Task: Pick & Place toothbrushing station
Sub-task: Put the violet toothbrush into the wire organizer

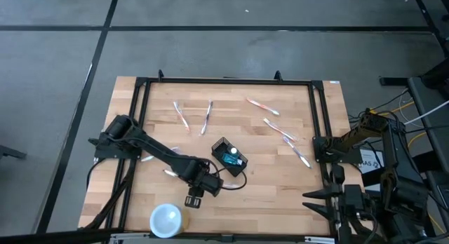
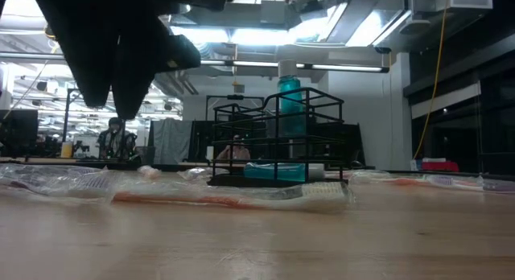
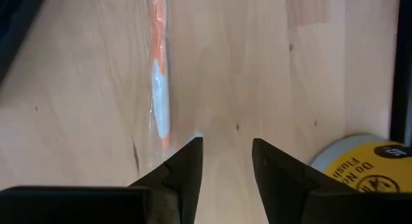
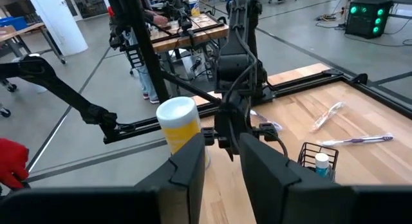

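clear: I see bare wood ahead of left gripper [image 1: 193, 200], nothing between its parted fingers | obstacles: yellow wipes canister near it, wrapped toothbrush [image 3: 159, 89] just beside | caddy [image 1: 229, 157] close beyond arm | far half: scattered toothbrushes [image 1: 205, 118]

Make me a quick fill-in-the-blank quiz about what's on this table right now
1. The black caddy holds a bottle with a ____ cap.
2. The left gripper has its fingers apart and holds ____.
3. The round yellow wipes canister stands near the table's front edge, closest to the ____ arm.
4. The right gripper waits above the table's ____ side.

Missing words: white; nothing; left; right
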### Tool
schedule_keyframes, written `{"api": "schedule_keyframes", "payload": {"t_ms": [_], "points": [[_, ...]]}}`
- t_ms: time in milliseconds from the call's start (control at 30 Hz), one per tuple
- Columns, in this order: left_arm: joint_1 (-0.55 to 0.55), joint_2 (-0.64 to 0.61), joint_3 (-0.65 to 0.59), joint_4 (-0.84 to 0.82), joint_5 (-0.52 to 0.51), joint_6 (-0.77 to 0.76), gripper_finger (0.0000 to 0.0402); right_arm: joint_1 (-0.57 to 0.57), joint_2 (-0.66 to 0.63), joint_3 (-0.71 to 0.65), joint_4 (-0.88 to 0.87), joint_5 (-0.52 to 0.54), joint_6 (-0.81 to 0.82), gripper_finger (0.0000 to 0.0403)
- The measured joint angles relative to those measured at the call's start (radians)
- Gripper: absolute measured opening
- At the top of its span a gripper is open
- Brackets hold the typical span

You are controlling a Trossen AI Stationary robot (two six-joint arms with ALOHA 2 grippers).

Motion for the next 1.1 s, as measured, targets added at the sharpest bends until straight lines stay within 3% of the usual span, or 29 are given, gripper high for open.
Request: {"api": "schedule_keyframes", "payload": {"t_ms": [700,1100], "points": [[-0.002,0.097,0.000,0.011,-0.045,0.064,0.0128,0.026,0.000,0.000,0.000,0.008,0.023,0.0100],[-0.006,0.098,-0.067,0.036,-0.013,0.059,0.0055,0.037,0.000,0.000,0.007,0.018,0.023,0.0100]]}}
